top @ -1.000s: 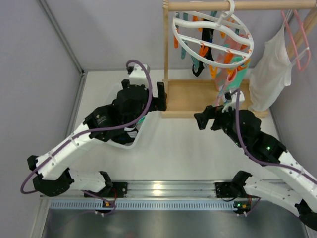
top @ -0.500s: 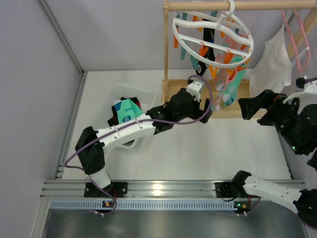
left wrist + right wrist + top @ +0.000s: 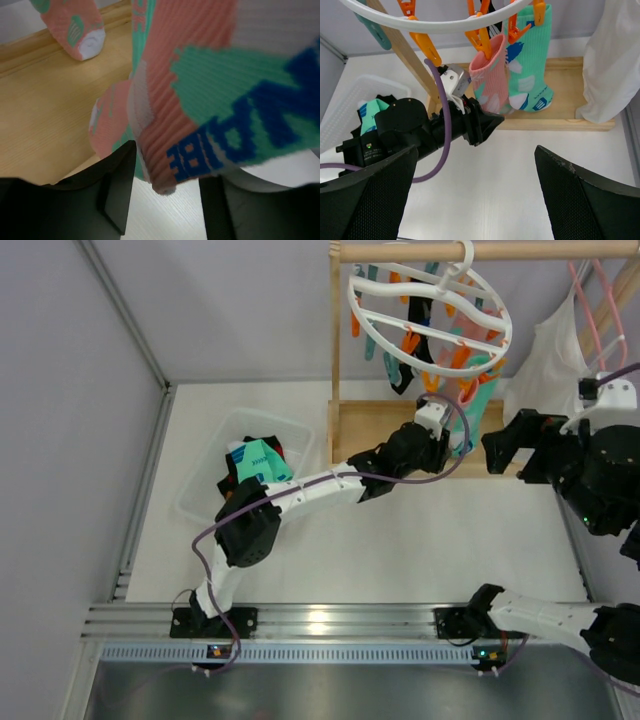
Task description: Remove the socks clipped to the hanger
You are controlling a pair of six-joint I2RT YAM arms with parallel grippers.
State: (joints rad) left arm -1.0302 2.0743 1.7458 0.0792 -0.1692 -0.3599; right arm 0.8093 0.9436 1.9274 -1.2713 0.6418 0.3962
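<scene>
Leftward, the bin (image 3: 200, 502) holds socks (image 3: 255, 462) — left fingers (image 3: 117, 195) gape around a coral sock (image 3: 165, 100), right fingers (image 3: 580, 200) spread.

Left arm (image 3: 300, 490), white links with black joints: base near left, upper link rising to a black elbow, forearm stretched far and right, almost straight. Left tool (image 3: 445, 440), black, two-fingered: pointing far-right, jaws apart. In its wrist view the black fingers (image 3: 117, 195) sit along the lower edge with a clear gap between them.

Right arm (image 3: 545, 615), same build: base near right, first link lying low toward the right, wrist block raised high at the right side. Right tool (image 3: 497, 455), black, two-fingered: aimed left, near the left tool but apart from it. Jaws spread wide, with the fingers (image 3: 365, 200) at the lower corners of its wrist view.
</scene>
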